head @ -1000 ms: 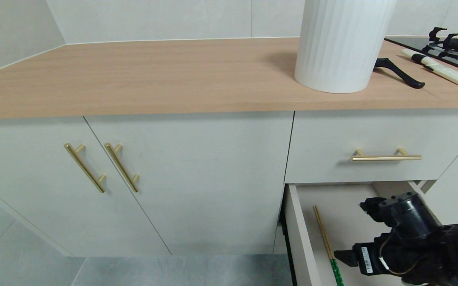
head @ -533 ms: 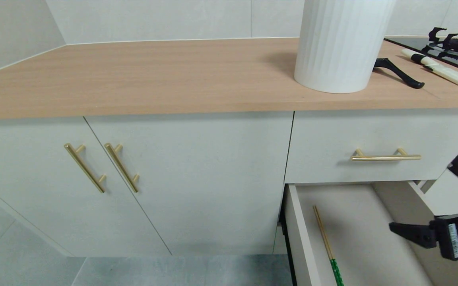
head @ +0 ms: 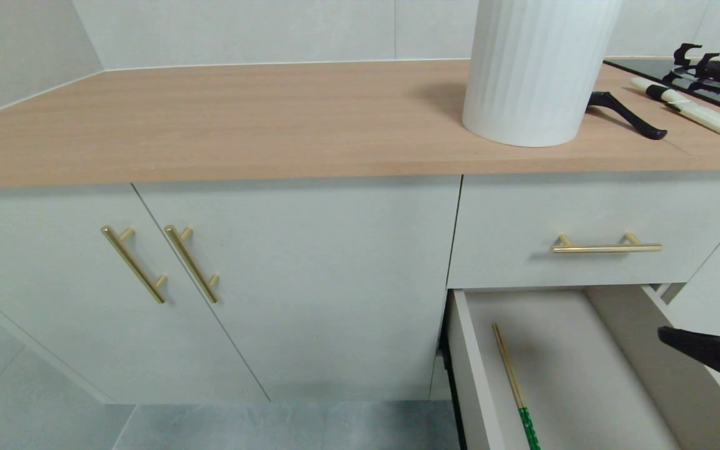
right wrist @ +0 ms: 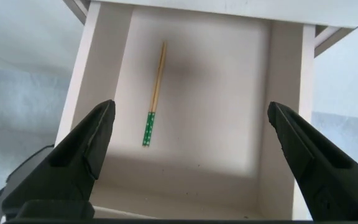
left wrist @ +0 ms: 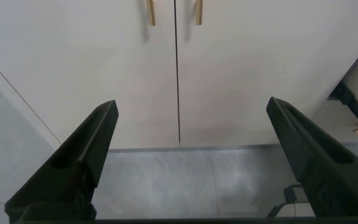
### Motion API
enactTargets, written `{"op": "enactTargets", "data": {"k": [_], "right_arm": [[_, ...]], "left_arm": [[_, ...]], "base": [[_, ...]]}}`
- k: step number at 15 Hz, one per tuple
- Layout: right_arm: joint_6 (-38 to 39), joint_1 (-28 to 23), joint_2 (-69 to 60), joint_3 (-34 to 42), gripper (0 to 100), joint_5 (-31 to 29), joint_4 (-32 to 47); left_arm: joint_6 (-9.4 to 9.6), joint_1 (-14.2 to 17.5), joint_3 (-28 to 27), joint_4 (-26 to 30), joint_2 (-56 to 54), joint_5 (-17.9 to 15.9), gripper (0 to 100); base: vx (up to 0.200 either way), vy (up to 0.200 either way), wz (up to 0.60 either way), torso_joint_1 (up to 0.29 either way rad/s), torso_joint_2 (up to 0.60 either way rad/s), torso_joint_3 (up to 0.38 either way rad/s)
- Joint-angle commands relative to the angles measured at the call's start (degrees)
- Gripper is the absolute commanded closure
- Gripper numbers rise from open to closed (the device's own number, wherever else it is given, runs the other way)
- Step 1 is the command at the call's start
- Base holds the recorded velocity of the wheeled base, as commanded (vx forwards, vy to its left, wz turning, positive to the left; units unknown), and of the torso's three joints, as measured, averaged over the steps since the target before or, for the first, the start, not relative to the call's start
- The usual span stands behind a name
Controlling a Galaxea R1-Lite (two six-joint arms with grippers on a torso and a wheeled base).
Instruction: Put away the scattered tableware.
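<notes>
Wood countertop [head: 241, 125] runs wide, up and away from both claws. Under it are two pale cabinet doors [head: 310, 281] with slanted gold bar handles [head: 192, 262]. My left claw [left wrist: 191, 104] faces those doors low down, fingers spread wide with nothing between them, and grey floor tile [left wrist: 166, 180] beneath.

The open drawer [head: 474, 375] sits below my right claw [right wrist: 190, 109], which hangs over the drawer's right side. Its fingers are also wide apart and empty. The closed drawer front [head: 522, 212] with a level gold handle [head: 607, 248] is just above the open one, up and to the left of the right claw.

The tall white ribbed container [head: 535, 69] stands on the counter, high above the right claw. Behind it, farther right, lie a cream-bladed knife [head: 704, 115] with a black collar and a black curved handle [head: 629, 115]. A black stove grate [head: 716, 69] sits at the far corner.

The chopsticks [right wrist: 154, 99] lie flat on the drawer floor, below and left of the right claw, close along the drawer's left wall, pointing front to back. They are pale bamboo, with the near end green and speckled with light dots. I cannot tell if it is one stick or a pair pressed together.
</notes>
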Motion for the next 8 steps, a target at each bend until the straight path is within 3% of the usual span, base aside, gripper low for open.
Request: {"op": "enactTargets", "data": {"k": [1, 4, 8], "right_arm": [[-0.03, 0.04, -0.55, 0.10, 0, 0.01, -0.03], [-0.73, 0.04, -0.55, 0.63, 0, 0.01, -0.03], [-1.26, 0.04, -0.81, 0.89, 0, 0.10, -0.03]], "left_arm": [[-0.07, 0.01, 0.01, -0.01, 0.09, 0.00, 0], [0.02, 0.01, 0.01, -0.01, 0.09, 0.00, 0], [0.02, 0.01, 0.01, -0.01, 0.09, 0.00, 0]], "base": [[0.000, 0.000, 0.00, 0.000, 0.00, 0.000], [0.000, 0.000, 0.00, 0.009, -0.03, -0.014], [0.000, 0.000, 0.00, 0.077, -0.24, -0.253]]}}
